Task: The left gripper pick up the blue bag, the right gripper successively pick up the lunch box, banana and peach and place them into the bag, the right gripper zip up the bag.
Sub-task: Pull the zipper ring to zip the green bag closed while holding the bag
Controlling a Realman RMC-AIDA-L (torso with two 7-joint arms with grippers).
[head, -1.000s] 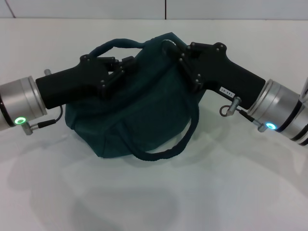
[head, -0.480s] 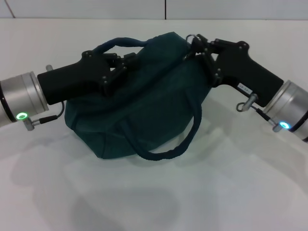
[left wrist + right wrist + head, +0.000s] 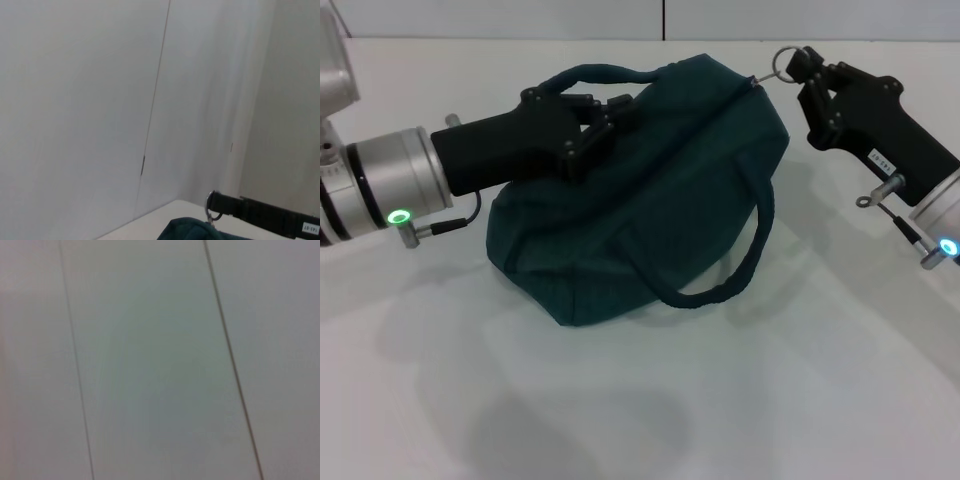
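Tabletop [image 3: 650, 400] lies bare and white nearest the head camera, at about 6 o'clock. Beyond it, at the centre, the blue bag [image 3: 650, 200] slumps on the surface, its near handle [image 3: 730, 270] drooping toward 5 o'clock. No foil lining shows along its top, so I judge it zipped or nearly so, with lunch box, banana and peach out of sight, presumably inside.

From 9 o'clock the left gripper [image 3: 600, 125] reaches in, its jaws clamped on the bag's upper fabric beside the far handle [image 3: 595, 75]. That hold likely anchors the bag so the zipper has something to pull against.

Farther off, at 1 o'clock, the right gripper [image 3: 800, 68] sits just beyond the bag's right tip, jaws closed on the zipper pull; the metal ring [image 3: 786, 60] pokes out past its tip. The pull's link runs taut to the bag's corner, which suggests the zip is at its end.

The left wrist view shows the same ring and bag tip against the wall.
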